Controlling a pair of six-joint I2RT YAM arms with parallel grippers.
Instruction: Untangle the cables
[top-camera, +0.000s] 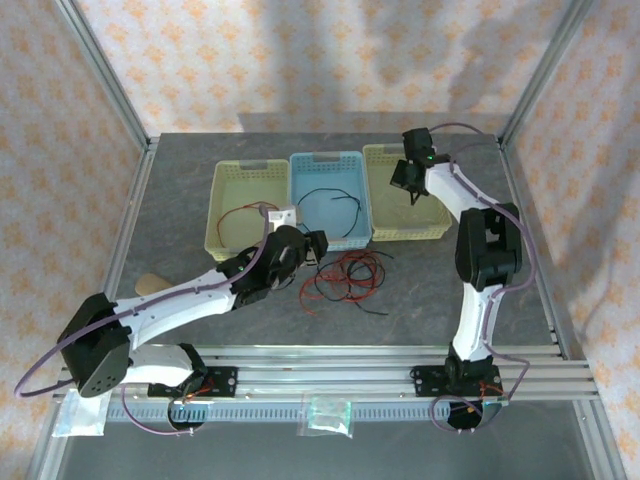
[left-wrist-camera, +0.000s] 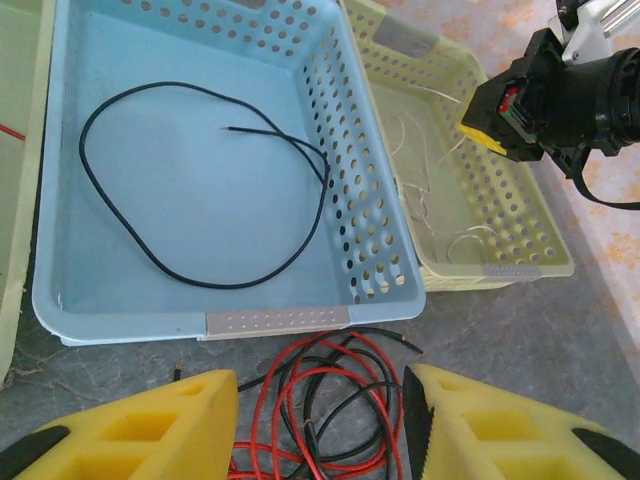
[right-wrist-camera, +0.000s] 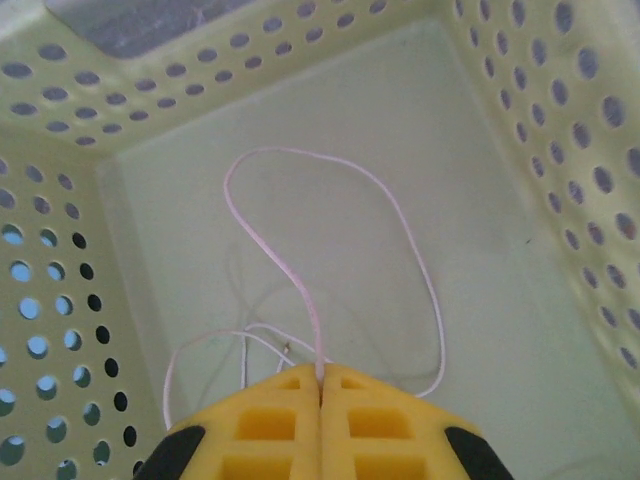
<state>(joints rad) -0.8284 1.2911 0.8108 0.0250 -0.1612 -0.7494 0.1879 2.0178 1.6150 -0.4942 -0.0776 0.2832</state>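
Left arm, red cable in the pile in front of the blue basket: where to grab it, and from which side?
Probably the red cable by its loose tail at the pile's left edge: there it runs alone, clear of the black cable tangled with it. Come straight down with the left gripper, jaws across the strand. The middle loops interweave, so a pinch there would likely catch both.

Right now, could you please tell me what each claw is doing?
Left claw: open, empty, above the red-black tangle.
Right claw: closed on the white cable.
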